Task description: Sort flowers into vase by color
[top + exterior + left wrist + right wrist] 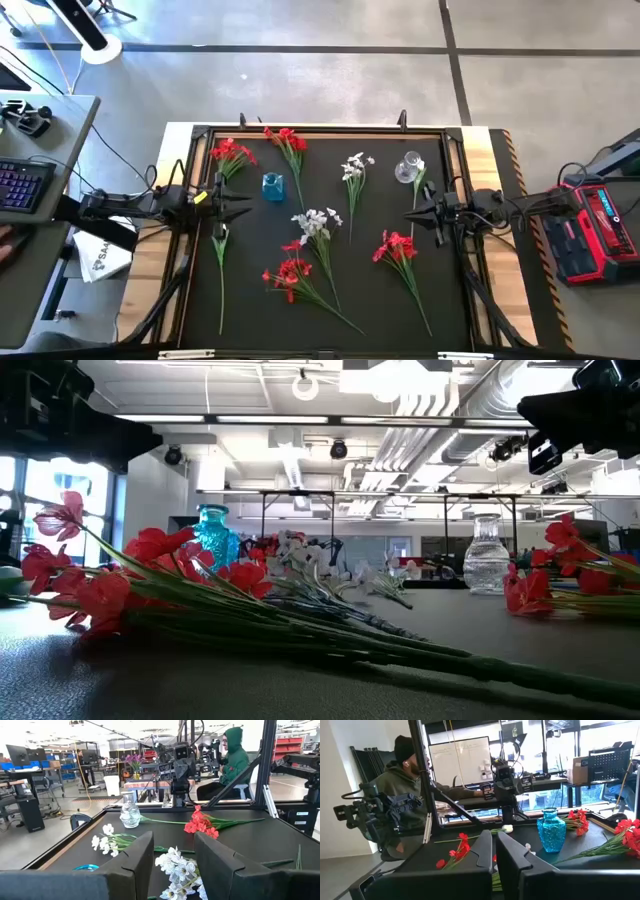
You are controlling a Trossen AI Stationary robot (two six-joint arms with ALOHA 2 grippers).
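Containers: a blue glass vase (272, 186) stands upright left of centre on the far half of the bench (380, 300). A clear glass vase (407, 167) stands upright toward the far right. From overhead and from the level view, neither vase shows a stem inside.

Flowers, all lying flat on the black mat: two red sprigs at the far left, one (231, 153) near the left claw and one (289, 141) just beyond the blue vase. A white sprig (354, 168) lies between the two vases. Another white sprig (316, 224) lies at centre. A red sprig (290, 273) lies near centre, its stem running toward the near right. A further red sprig (396, 247) lies right of centre. A single long stem (220, 270) lies along the left side, and another stem lies beside the clear vase.

Left claw (243, 205): at the mat's left edge, raised, fingers partly apart, holding nothing. Right claw (410, 214): at the right edge, raised, fingers partly apart, holding nothing.

Surface and room: a dark frame borders the mat, with wooden margins on both sides. A red case (590, 230) sits right of the bench; a keyboard (22, 186) on a desk sits to the left. A seated person in a green hood (235, 755) is beyond the right edge.

Clearance: the middle strip between the claws carries flowers; the near left corner is barer.
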